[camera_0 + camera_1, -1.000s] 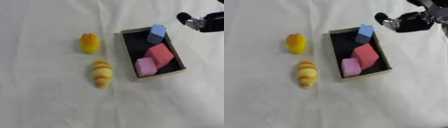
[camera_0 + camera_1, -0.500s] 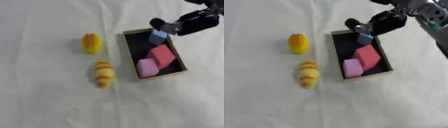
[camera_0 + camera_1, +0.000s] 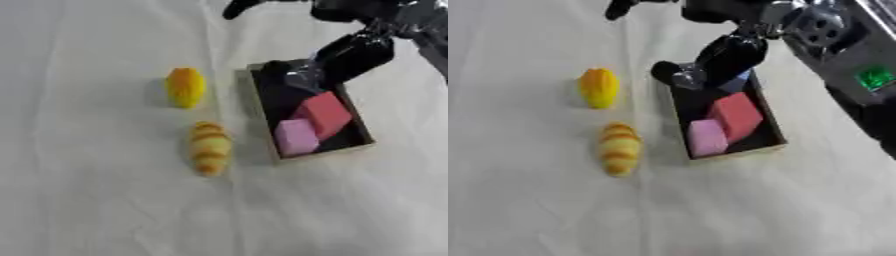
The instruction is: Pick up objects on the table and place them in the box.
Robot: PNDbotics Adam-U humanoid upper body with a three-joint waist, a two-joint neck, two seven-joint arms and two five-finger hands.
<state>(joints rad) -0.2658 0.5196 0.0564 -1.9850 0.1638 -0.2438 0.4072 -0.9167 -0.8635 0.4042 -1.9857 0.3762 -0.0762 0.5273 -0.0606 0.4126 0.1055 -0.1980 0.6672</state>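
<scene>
White cloth covers the table, lightly creased. Box, dark inside w/ tan walls, sits right of centre, long axis running away from the robot. Inside: pink block at the near end, red block touching it just behind, tilted; blue block at the far end, mostly hidden by the hand, only a sliver shows in the right eye view.

Right hand comes in from upper right, black w/ silver joints, over the box's far end & its far-left corner. One finger sticks out far at the top edge; the nearer fingertips hang over the corner. It's spread, and well above the blue block, not touching it. Left hand doesn't show.

Outside the box, left of it on the cloth: yellow-orange rounded object, level w/ the box's far end, and a striped yellow-orange croissant-like object nearer, beside the box's near end. Both apart from the box & each other.
</scene>
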